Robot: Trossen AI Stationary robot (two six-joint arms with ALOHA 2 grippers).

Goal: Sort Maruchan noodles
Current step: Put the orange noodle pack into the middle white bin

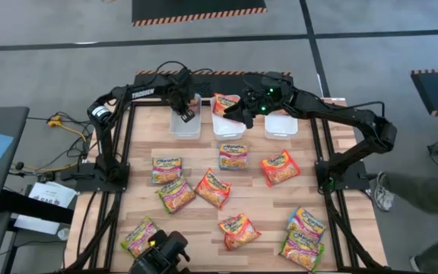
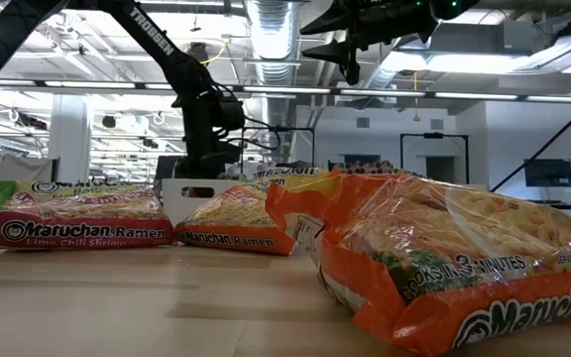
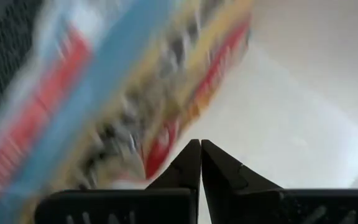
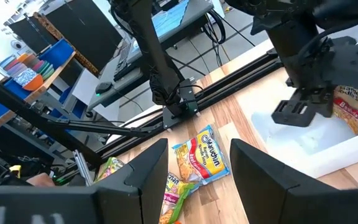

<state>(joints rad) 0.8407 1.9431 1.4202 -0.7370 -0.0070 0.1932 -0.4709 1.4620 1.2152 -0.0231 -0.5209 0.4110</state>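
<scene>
Several Maruchan noodle packets lie flat on the wooden table, among them an orange one [image 1: 280,167], a blue-accented one [image 1: 167,169] and a green-pink one [image 1: 176,194]. Three white bins stand along the far edge. My left gripper [image 1: 187,114] hangs shut over the left bin [image 1: 185,128]. In its wrist view the shut fingertips [image 3: 200,149] sit beside a blurred blue-accented packet [image 3: 104,106] inside that bin, which also shows in the right wrist view [image 4: 356,106]. My right gripper [image 1: 234,114] is open and empty [image 4: 197,168] above the middle bin [image 1: 228,129], near an orange packet [image 1: 222,102].
The right bin [image 1: 280,125] stands beside the middle one. More packets lie near the table's near edge [image 1: 239,230] [image 1: 303,250] [image 1: 139,237]. Black frame rails run along the table's left and right sides. Bare wood shows between the bins and the packet rows.
</scene>
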